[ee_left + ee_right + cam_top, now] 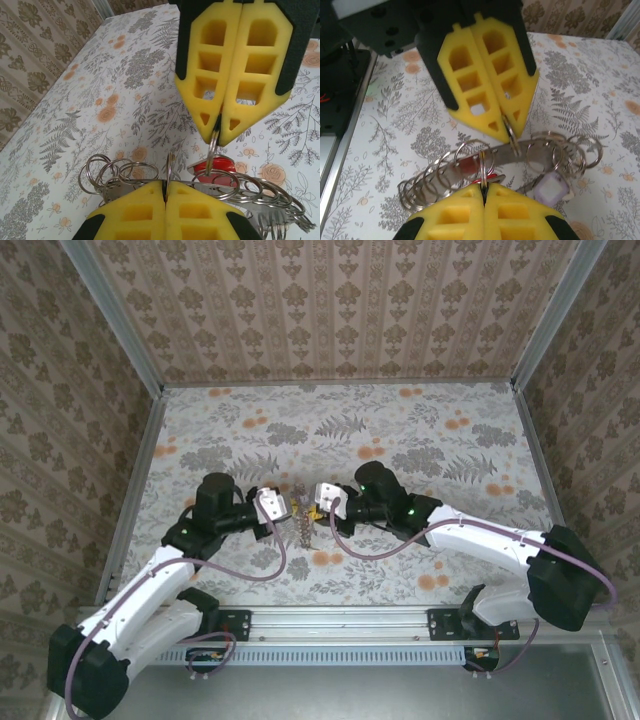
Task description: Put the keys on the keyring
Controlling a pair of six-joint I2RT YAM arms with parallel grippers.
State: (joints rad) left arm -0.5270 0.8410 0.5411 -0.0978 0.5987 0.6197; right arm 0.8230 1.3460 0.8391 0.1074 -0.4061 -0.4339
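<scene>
Floral counter (420,420), centre stage: left jaws and right jaws each clamped tight on a ring of the keyring (120,175), holding it stretched between them, presumably to steady it. Red-headed keys (216,165) nestle among the rings, just below the right jaws.

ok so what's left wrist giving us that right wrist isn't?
Left wrist: the red key, head in plain sight under the right gripper.
Right wrist: a pale square tag among the rings and the metal table rail; of the red there is just a sliver.
Both: left gripper and right gripper shut, each pinching a ring of the keyring, over the floral table.
</scene>
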